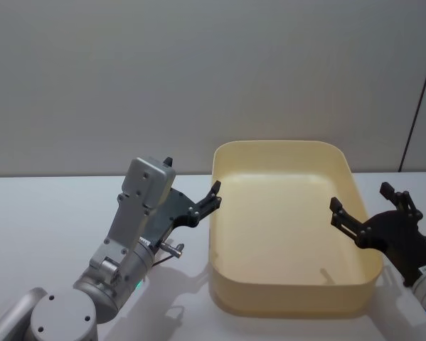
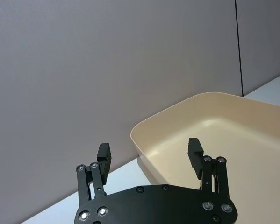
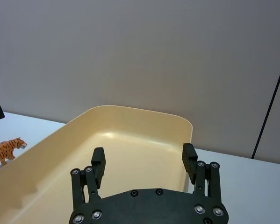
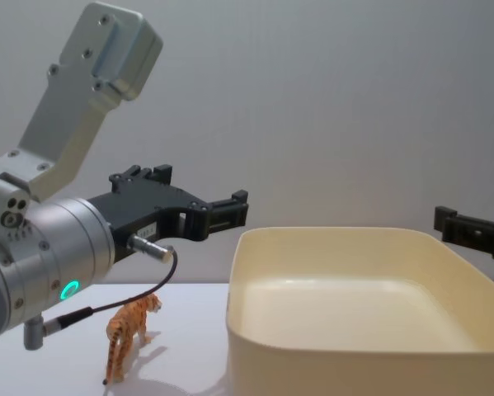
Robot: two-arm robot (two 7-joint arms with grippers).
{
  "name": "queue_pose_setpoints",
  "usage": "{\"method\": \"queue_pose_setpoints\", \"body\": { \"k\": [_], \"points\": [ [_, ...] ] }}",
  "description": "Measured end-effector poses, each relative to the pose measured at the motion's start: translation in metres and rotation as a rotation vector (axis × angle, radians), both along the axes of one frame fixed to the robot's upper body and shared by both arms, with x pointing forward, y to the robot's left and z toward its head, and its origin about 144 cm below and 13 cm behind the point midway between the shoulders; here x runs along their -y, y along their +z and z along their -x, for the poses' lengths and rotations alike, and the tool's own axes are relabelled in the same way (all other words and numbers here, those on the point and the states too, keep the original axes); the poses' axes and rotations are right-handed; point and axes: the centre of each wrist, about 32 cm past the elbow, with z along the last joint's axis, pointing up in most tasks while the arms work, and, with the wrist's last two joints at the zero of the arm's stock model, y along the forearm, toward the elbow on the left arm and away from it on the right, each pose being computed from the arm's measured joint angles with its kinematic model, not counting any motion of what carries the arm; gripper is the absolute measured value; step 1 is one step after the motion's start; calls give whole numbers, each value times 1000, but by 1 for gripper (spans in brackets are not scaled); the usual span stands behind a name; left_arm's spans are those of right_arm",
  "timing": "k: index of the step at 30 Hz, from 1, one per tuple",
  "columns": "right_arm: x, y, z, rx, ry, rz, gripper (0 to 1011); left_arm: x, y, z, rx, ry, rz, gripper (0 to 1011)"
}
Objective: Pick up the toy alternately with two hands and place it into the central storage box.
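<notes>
Left end effector (image 2: 149, 150), black jaws spread, hovers beside smooth round-cornered cream tub (image 2: 172, 135).

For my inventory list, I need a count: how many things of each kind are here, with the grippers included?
Toy tiger: 1
Cream box: 1
Grippers: 2, the left gripper and the right gripper, both open
Total: 4
</notes>
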Motion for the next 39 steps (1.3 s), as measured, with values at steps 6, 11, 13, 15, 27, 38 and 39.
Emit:
{"method": "queue_pose_setpoints", "body": {
  "k": [6,11,13,15,27,38,39],
  "points": [
    [0,0,0,0,0,0,1001,0,0,0,0,0,0,1001],
    [0,0,0,0,0,0,1001,0,0,0,0,0,0,1001],
    [0,0,0,0,0,0,1001,0,0,0,0,0,0,1001],
    [0,0,0,0,0,0,1001,0,0,0,0,0,0,1002],
    [0,0,0,0,0,0,1001,0,0,0,0,0,0,1001],
    [0,0,0,0,0,0,1001,0,0,0,0,0,0,1001],
    [0,0,0,0,0,0,1001,0,0,0,0,0,0,1001]
  ]
}}
